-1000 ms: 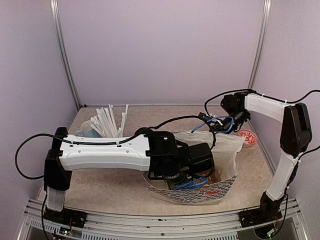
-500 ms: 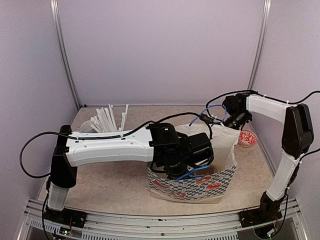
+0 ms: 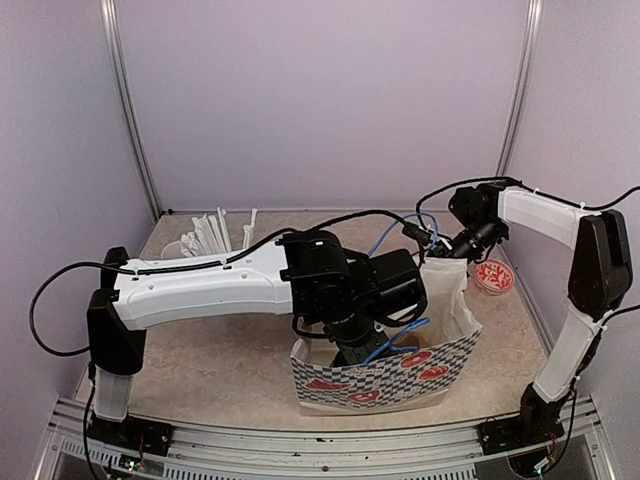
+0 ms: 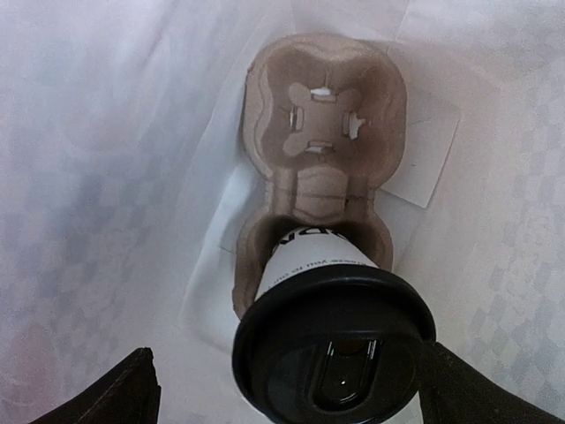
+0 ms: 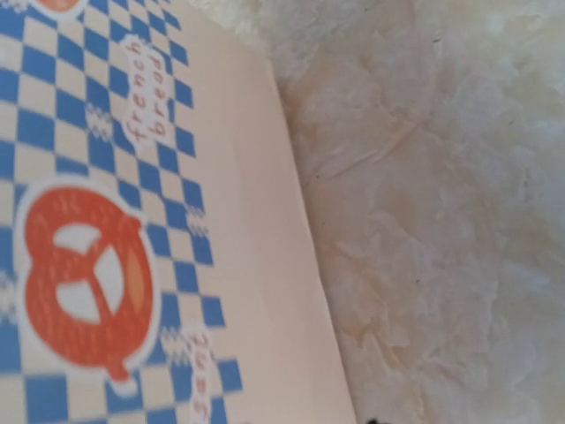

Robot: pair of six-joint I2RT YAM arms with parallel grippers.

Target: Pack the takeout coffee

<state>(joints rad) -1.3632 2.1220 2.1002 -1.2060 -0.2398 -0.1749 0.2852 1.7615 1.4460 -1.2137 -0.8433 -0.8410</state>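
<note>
In the left wrist view I look down into a white paper bag (image 4: 106, 177). On its floor lies a brown cardboard cup carrier (image 4: 322, 106). A white takeout coffee cup (image 4: 322, 262) with a black lid (image 4: 335, 344) stands in the carrier's near slot, and the far slot is empty. My left gripper (image 4: 296, 393) is open, its dark fingers (image 4: 124, 393) standing wide on either side of the lid. From above, the bag (image 3: 440, 365) shows blue checks and red pretzels, and my right gripper (image 3: 443, 252) is part open at its back right rim.
A black cup of white straws (image 3: 215, 235) and a light-blue mug (image 3: 172, 250) stand at the back left. A small red-patterned dish (image 3: 493, 275) sits right of the bag. The right wrist view shows only the bag's printed side (image 5: 106, 221) and the beige table (image 5: 441, 221).
The bag has been pulled from slumped to upright while my right gripper stayed almost still at its rim. My left gripper has opened wider around the cup's lid.
</note>
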